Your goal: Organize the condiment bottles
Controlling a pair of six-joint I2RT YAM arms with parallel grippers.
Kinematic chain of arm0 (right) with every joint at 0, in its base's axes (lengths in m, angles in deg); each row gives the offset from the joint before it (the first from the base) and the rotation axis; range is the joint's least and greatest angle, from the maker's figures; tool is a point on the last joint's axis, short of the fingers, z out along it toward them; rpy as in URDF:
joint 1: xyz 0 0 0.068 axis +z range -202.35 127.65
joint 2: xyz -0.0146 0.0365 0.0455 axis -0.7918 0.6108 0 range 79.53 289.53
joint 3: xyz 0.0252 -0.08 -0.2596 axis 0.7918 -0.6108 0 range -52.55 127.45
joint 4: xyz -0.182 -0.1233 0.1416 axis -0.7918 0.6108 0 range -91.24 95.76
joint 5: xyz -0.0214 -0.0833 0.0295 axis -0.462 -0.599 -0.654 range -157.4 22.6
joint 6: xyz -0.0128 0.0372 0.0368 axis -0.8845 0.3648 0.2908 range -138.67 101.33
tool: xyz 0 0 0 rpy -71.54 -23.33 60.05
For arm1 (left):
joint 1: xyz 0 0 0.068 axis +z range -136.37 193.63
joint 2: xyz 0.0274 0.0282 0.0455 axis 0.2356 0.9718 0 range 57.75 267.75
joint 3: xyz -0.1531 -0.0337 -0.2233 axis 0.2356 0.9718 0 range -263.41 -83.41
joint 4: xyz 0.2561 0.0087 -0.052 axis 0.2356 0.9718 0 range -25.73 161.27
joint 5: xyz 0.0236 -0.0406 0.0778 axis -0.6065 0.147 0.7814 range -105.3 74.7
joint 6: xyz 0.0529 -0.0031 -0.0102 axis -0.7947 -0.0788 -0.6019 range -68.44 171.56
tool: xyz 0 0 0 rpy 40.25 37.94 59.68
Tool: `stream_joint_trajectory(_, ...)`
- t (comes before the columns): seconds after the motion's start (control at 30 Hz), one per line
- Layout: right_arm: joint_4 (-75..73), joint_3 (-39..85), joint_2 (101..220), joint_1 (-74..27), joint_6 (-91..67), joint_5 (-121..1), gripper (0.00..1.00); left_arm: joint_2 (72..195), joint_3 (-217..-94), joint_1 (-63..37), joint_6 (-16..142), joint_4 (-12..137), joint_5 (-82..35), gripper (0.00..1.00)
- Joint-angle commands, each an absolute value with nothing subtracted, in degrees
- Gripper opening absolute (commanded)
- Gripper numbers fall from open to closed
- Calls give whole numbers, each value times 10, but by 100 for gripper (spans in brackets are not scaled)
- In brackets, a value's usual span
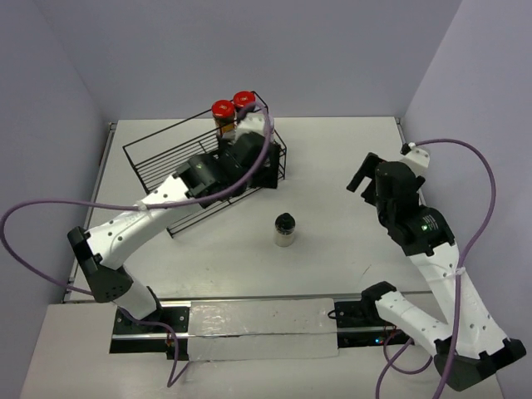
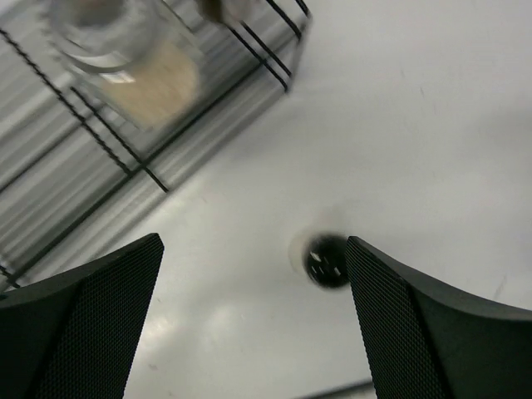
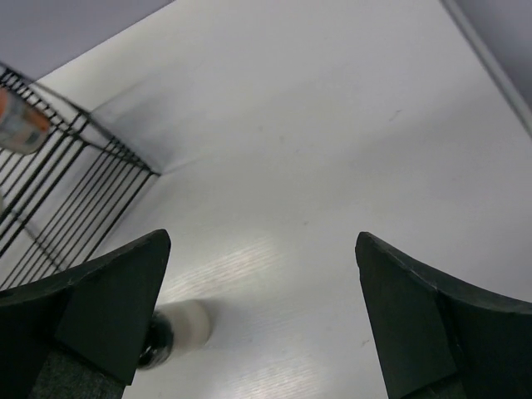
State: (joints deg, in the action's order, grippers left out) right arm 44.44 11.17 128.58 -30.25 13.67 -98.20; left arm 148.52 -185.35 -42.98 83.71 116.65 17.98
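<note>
Two red-lidded jars (image 1: pixel 222 110) (image 1: pixel 243 100) stand at the back of the black wire rack (image 1: pixel 158 158). My left gripper (image 1: pixel 253 162) hovers over the rack's right end, open and empty (image 2: pixel 253 324). In the left wrist view, a clear pale jar (image 2: pixel 125 58) stands blurred inside the rack. A black-lidded whitish jar (image 1: pixel 284 230) stands alone on the table in front of the rack; it also shows in the left wrist view (image 2: pixel 326 259) and the right wrist view (image 3: pixel 174 328). My right gripper (image 1: pixel 366 174) is open and empty (image 3: pixel 262 316), to the right of that jar. The grey-lidded jar is hidden.
The rack's wire corner (image 3: pixel 100 158) shows at the left of the right wrist view, with a jar label (image 3: pixel 21 125) behind it. The white table (image 1: pixel 332 150) ends at purple walls at the back and sides. A taped strip (image 1: pixel 258 328) lies along the near edge.
</note>
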Motion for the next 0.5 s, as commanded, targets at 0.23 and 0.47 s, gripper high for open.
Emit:
stream_joint_trajectory(0.23,436,79,1302,-344,97,-919,100,1559,-1802,-537,940,1166,164,99)
stream_joint_trajectory(0.47,435,69,1296,-343,96,-921,100,1595,-1765,-541,958,1134,144,100)
